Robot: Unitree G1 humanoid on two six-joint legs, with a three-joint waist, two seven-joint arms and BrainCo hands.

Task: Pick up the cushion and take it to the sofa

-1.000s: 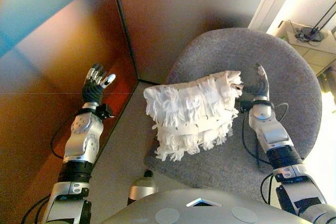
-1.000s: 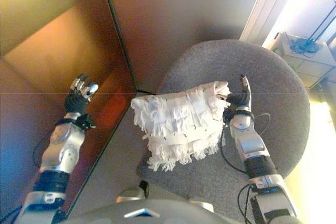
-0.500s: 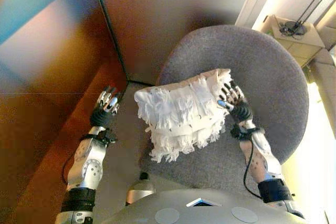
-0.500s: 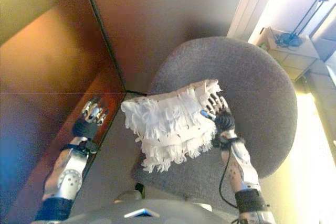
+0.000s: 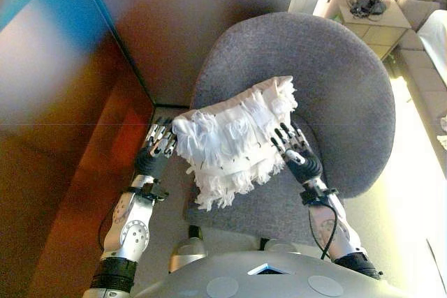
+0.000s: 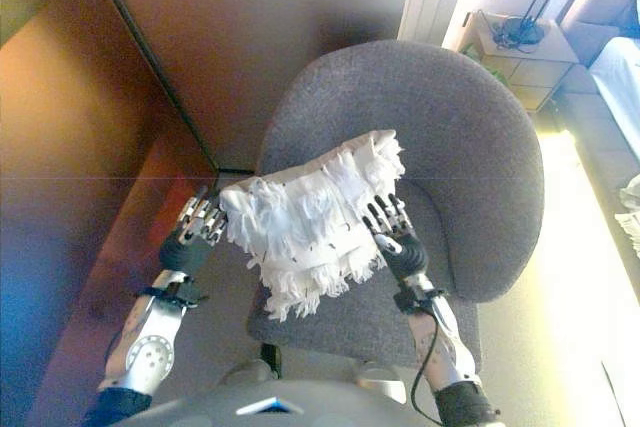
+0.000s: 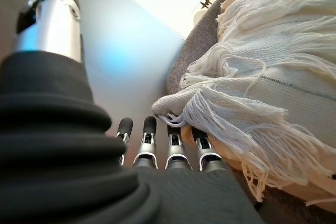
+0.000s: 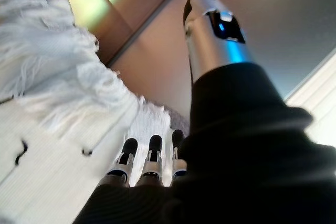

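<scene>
Left hand (image 5: 158, 149) now sits at the cushion's near-wall edge, fingers straight and apart, tips just under the fringe; a second ago it hung well clear of the cushion, out toward the wood-toned wall. Its wrist view shows the dark fingertips (image 7: 149, 125) touching or nearly touching the loose white tassels, nothing curled round them. Right hand (image 5: 296, 153) has come in to the cushion's opposite edge, fingers also straight and spread, lying along the fringe; a second ago it pointed up past the cushion's far corner. Its wrist view shows fingertips (image 8: 153, 142) against the woven white cover, thumb held apart, no pinch. So both hands now bracket the cushion (image 5: 234, 140) from either side: the reach looks done, the squeeze-and-lift not yet. The cushion, white and heavily fringed, rests on the seat of the grey upholstered chair (image 5: 342, 82), tilted up against the backrest, between the two hands. Judgement: a soft, floppy cover with loose tassels; flat-hand pressure from both sides may catch fringe only, so the palms likely need to press on the body of the cushion before lifting. A pale sofa edge (image 6: 622, 77) seems to show beyond the chair, past a small side table (image 5: 367, 15); cannot tell for certain.
</scene>
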